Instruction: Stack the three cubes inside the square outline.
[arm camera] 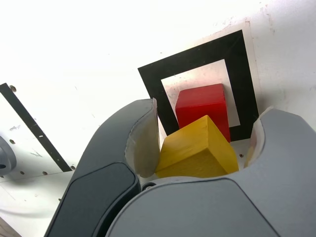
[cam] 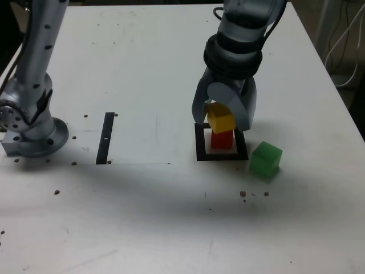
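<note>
My gripper (cam: 223, 117) is shut on the yellow cube (cam: 221, 121), which hangs slightly tilted right over the red cube (cam: 222, 140), at or just above its top face. The red cube stands inside the square outline (cam: 222, 156) of black tape. In the wrist view the yellow cube (arm camera: 197, 150) sits between the grey jaws of the gripper (arm camera: 202, 134), with the red cube (arm camera: 202, 104) and the square outline (arm camera: 197, 57) beyond it. The green cube (cam: 266, 159) rests on the table just outside the outline, towards the exterior view's right.
A narrow black strip (cam: 105, 138) lies on the white table towards the exterior view's left, and it also shows in the wrist view (arm camera: 29, 126). The arm's grey base (cam: 31, 128) stands at the far left. Cables hang past the table's right edge (cam: 342, 51).
</note>
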Robot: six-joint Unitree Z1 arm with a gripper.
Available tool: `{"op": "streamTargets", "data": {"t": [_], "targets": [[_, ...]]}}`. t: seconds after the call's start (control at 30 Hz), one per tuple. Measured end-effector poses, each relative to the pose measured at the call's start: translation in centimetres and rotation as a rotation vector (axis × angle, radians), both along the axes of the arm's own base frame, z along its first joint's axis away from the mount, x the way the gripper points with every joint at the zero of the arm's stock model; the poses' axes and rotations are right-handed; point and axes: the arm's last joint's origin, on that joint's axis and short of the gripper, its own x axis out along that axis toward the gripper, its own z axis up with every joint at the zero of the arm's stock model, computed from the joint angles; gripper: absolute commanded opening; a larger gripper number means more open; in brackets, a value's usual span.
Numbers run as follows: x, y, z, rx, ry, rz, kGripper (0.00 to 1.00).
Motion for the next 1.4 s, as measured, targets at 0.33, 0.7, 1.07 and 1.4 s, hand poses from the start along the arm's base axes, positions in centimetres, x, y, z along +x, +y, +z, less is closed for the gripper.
{"op": "streamTargets", "data": {"t": [0.33, 0.7, 1.07, 1.4], "targets": [[0.0, 0.4, -1.0, -0.001, 0.017, 0.012, 0.57], [-0.2, 0.7, -1.1, -0.005, 0.013, 0.013, 0.88], [-0.2, 0.9, -1.0, -0.004, 0.01, 0.018, 0.99], [-2.9, -0.5, 5.4, 0.043, -0.105, 0.022, 0.99]]}}
